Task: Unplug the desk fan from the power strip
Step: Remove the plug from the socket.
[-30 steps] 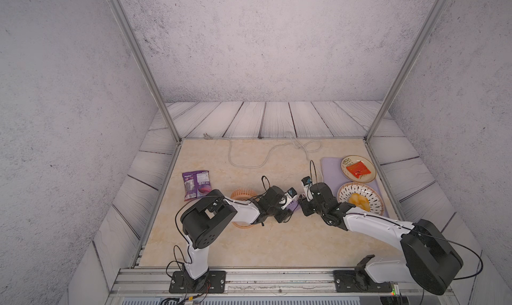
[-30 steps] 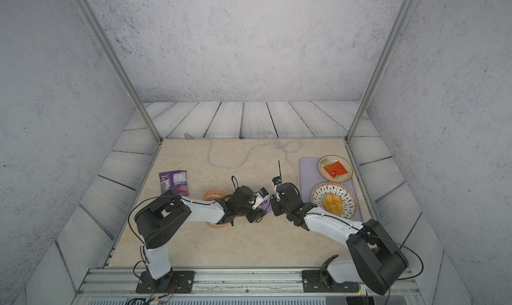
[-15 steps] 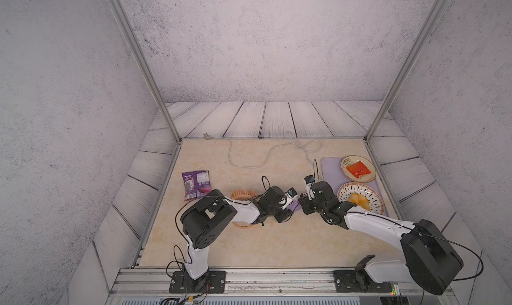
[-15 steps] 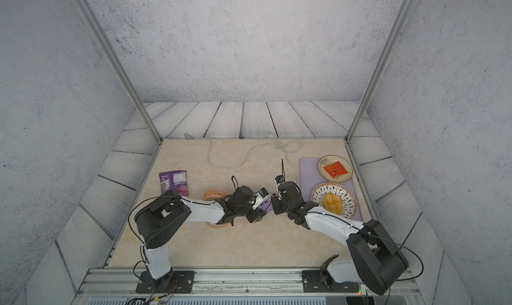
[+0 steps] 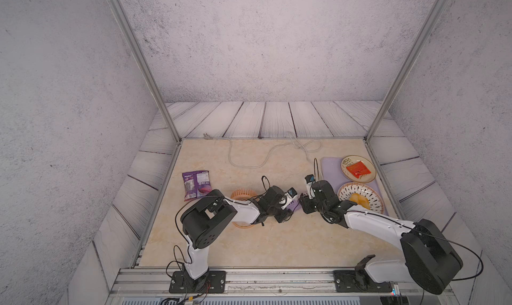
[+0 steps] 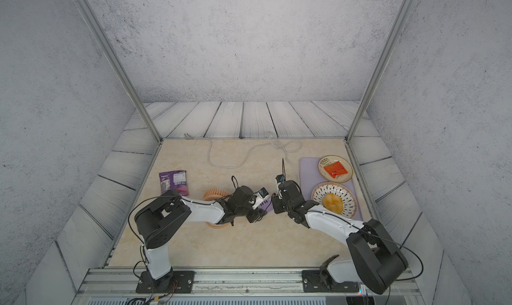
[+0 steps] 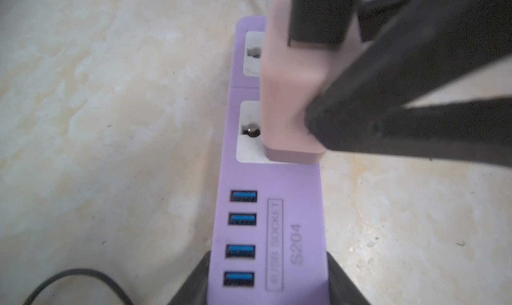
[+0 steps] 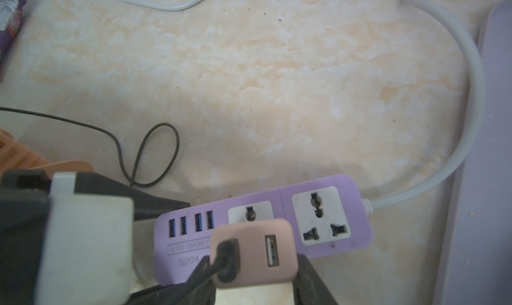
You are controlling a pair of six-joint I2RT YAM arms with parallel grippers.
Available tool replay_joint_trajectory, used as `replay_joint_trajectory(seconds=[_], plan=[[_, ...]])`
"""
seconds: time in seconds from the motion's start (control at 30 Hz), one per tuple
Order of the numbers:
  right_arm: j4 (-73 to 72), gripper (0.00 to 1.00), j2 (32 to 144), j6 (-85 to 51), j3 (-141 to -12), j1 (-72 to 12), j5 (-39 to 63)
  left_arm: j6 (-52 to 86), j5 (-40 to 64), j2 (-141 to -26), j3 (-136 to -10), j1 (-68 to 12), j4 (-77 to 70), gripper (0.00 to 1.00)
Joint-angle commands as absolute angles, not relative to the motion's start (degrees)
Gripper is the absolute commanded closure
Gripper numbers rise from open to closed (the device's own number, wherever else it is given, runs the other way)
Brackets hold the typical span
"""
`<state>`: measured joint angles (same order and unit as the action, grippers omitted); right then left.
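The lavender power strip (image 7: 299,206) lies flat on the table, between the two arms in both top views (image 5: 294,205) (image 6: 267,205). My left gripper (image 7: 267,278) is shut on its end by the USB ports. My right gripper (image 8: 253,273) is shut on the small beige-pink plug (image 8: 252,234), which stands over the socket next to the USB ports (image 7: 288,95). Its prongs are hidden. The outer socket is bare. The orange desk fan (image 5: 241,197) lies partly under the left arm, and its thin black cord (image 8: 155,154) loops on the table.
The strip's thick grey-white cord (image 5: 249,165) winds toward the back. A purple snack bag (image 5: 196,184) lies at the left. On the right, a flat lavender tray (image 5: 329,165) holds a plate with a red packet (image 5: 358,168) and a patterned dish with yellow food (image 5: 360,199).
The right wrist has shifted very slightly with the plug, and its cable leans a little more to the right. The left arm has stayed still on the strip.
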<state>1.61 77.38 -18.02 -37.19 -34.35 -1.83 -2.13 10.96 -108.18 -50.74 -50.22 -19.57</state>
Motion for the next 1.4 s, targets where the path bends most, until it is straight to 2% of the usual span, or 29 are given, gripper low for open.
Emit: replay_joint_trajectory(seconds=[0.0,0.4,0.73,1.13,1.37], plan=[[4.85,0.89,78.4,-20.39,-41.43,-34.8,2.26,-0.79,9.49,-109.35,-51.21,-49.57,-21.69,1.0],[10.25,0.89,80.93,-20.26,-45.12,-34.8,3.51,-0.46,9.77,-109.4,-51.22,-49.61,-21.87,1.0],[6.18,0.91,78.96,-17.78,-43.16,-36.59,5.9,-0.37,9.92,-109.69,-51.65,-49.59,-21.76,1.0],[6.31,0.91,77.11,-16.29,-42.03,-36.13,3.54,-0.53,9.93,-109.37,-51.51,-49.65,-21.18,1.0],[7.0,0.9,79.92,-15.74,-42.65,-36.14,5.0,-0.53,9.98,-109.22,-51.59,-49.66,-21.1,1.0]])
